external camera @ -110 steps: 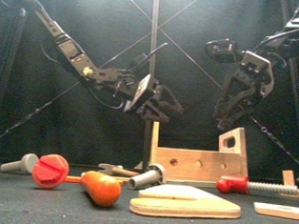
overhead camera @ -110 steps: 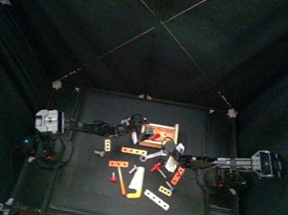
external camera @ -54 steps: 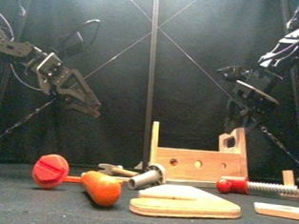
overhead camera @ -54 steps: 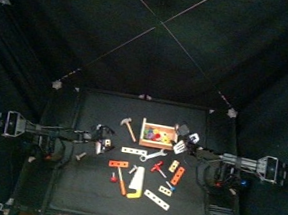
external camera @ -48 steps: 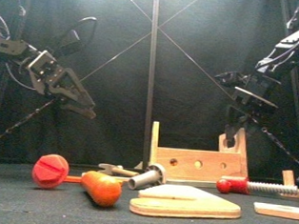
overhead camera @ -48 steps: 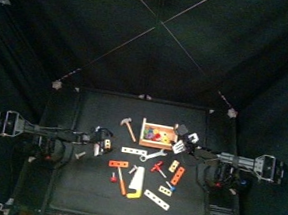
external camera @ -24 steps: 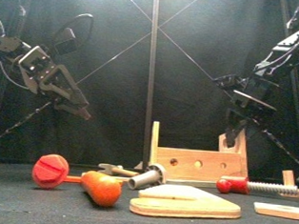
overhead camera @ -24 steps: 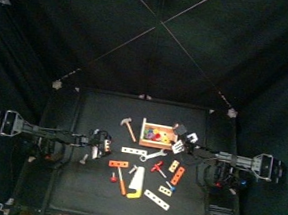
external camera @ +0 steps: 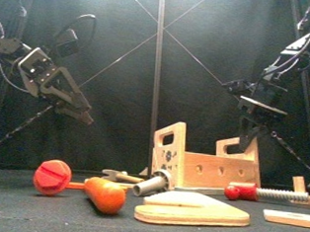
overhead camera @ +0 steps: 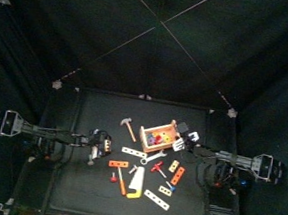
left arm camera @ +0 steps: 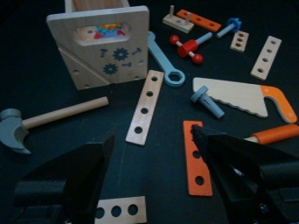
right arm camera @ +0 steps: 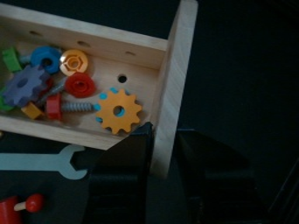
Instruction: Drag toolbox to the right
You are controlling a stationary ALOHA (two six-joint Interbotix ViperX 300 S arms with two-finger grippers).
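the toolbox is found on the counter just beyond the toy saw, and is seen tipped and skewed in the front view. it is judged light, stiff wood, loose gears and bolts inside, so easily tilted or spilled if pulled high. the right pincer is seen pinching the toolbox's side wall, one jaw on each face; a low hold on that wall is judged best. the left pincer is held spread, well apart from the toolbox, above the left part of the counter.
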